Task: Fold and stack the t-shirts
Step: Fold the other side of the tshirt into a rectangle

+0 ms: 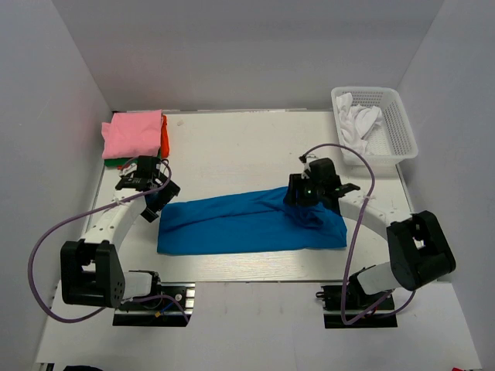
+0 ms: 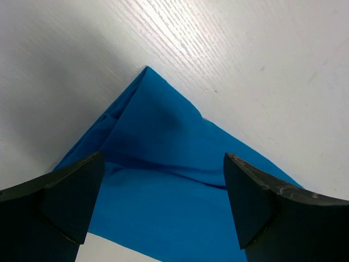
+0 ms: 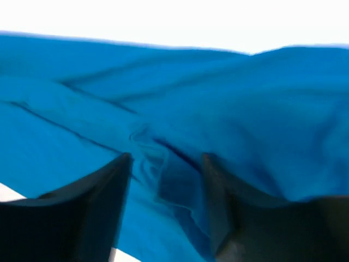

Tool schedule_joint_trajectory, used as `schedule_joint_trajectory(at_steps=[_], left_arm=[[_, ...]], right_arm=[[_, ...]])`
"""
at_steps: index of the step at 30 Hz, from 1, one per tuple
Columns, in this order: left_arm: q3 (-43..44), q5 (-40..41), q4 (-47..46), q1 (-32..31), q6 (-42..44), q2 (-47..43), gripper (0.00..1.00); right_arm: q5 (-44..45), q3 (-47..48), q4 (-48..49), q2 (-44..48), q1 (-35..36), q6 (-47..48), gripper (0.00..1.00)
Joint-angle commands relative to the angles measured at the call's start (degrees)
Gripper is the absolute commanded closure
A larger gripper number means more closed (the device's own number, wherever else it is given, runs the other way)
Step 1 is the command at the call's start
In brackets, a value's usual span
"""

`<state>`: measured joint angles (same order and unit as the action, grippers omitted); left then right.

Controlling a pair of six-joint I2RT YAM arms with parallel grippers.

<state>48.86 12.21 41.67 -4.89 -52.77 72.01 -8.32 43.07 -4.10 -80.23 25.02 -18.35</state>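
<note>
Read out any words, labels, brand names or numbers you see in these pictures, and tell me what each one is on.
No text can be read in any view.
The blue t-shirt, the pink t-shirt and the white mesh basket are plain, with no print, tag or logo showing.
The left arm and the right arm show no legible marking either.

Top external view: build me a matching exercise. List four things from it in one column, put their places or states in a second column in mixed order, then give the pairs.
Things
1. blue t-shirt
2. pink t-shirt
3. basket
4. left pincer

Places or states
A. far right corner, white cloth inside
B. open, over a blue corner
C. folded, far left corner
D. spread as a long band, centre

Pairs: 1-D, 2-C, 3-A, 4-B
</note>
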Motion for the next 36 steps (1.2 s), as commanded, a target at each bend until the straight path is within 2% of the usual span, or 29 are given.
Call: schedule_joint_trajectory(at_steps=[1,2,4,6,8,12,18,21,22,23,25,26,28,29,30,31,32,34,35,36], left_arm=[[2.1,-2.4,-1.6,-0.2,1.9,1.5,0.00],[2.1,-2.4,-1.6,-0.2,2.5,1.5,0.00],[1.0,-2.9,-1.6,-0.2,2.5,2.1,0.00],[-0.9,-2.9,-0.4,-0.2,2.5,2.1,0.00],[-2.6,-2.9,0.4,-0.2,1.8,0.3,0.00],[-5.9,-3.5,2.2,-0.2,0.4,-0.7,0.00],[-5.9,-2.8,2.7,-0.2,-1.4,-0.7,0.00],[-5.9,-2.8,3.2,-0.2,-1.9,-0.7,0.01],[-5.9,-2.8,3.2,-0.2,-1.9,-0.7,0.03],[-6.4,-2.8,3.2,-0.2,-2.5,-0.7,0.07],[-6.9,-2.8,2.6,-0.2,-2.5,-0.7,0.15],[-7.5,-2.8,2.6,-0.2,-2.5,-1.3,0.24],[-8.2,-3.9,1.3,-0.2,-2.5,-1.3,0.31],[-9.0,-5.0,0.6,-0.2,-3.0,-1.3,0.39],[-9.0,-5.6,0.0,-0.2,-3.0,-1.3,0.44],[-9.7,-6.1,-0.5,-0.2,-3.0,-1.3,0.49],[-10.3,-6.8,-1.1,-0.2,-3.0,-1.3,0.60],[-10.9,-6.8,-1.2,-0.2,-3.0,-1.3,0.70],[-10.9,-5.8,-1.2,-0.2,-3.6,-1.3,0.86],[-10.4,-5.1,-1.2,-0.2,-4.3,-1.3,0.94]], right_arm=[[0.7,1.3,-0.6,-1.5,2.7,1.0,0.44],[1.5,1.1,-1.0,-1.4,3.0,0.5,0.66],[5.1,0.6,-2.0,-0.6,4.2,-0.3,0.86],[6.7,0.3,-3.4,1.2,4.7,-0.2,0.98],[9.9,0.0,-5.1,2.0,5.5,-0.1,1.00],[9.5,-0.4,-9.5,3.1,7.0,1.1,1.00],[12.3,-4.8,-19.2,6.7,9.8,-0.7,1.00],[15.4,-6.1,-22.1,8.2,10.6,-1.9,0.94],[15.1,-6.2,-22.2,9.4,10.6,-2.2,0.69],[15.2,-6.5,-21.8,9.7,10.8,-2.2,0.49],[14.9,-6.2,-21.5,10.5,10.7,-2.5,0.32],[14.8,-5.7,-20.4,10.8,10.7,-2.4,0.26],[14.3,-5.0,-18.5,11.8,10.8,-2.5,0.22],[14.0,-5.0,-18.3,12.5,10.7,-2.4,0.22],[13.5,-5.0,-17.6,13.0,10.6,-2.4,0.20],[13.0,-5.3,-16.0,13.9,10.6,-2.2,0.10],[12.6,-5.6,-15.6,15.0,10.4,-2.3,0.10],[12.6,-6.2,-14.5,16.2,10.5,-2.3,0.10],[12.9,-6.2,-14.6,16.3,10.4,-2.4,0.10],[13.4,-6.3,-14.7,16.7,10.3,-2.4,0.10]])
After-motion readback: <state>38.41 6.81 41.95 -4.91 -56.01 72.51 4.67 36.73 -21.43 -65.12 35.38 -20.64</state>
